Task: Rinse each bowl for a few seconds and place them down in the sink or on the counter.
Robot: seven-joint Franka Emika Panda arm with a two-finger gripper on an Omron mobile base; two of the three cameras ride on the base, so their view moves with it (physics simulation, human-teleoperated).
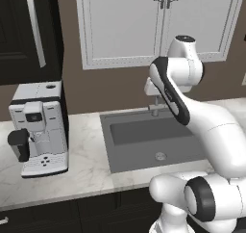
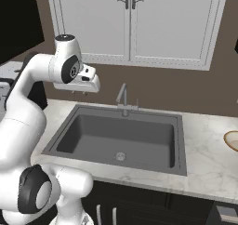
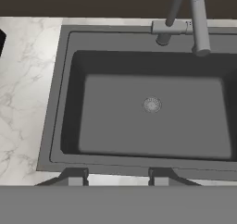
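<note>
High over the sink's (image 3: 69, 102) near left rim, gripper (image 3: 118, 177) is held with fingers parted, nothing between; tan bowl (image 2: 232, 140) lies on the counter (image 2: 209, 145) far right (cut by frame edge); faucet (image 3: 196, 19) partly cropped.

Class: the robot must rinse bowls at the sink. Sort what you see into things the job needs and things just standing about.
Needed: sink; faucet; bowl, at the picture's right edge on the counter; gripper, empty.

Standing about: coffee machine; wall cupboard doors.
</note>
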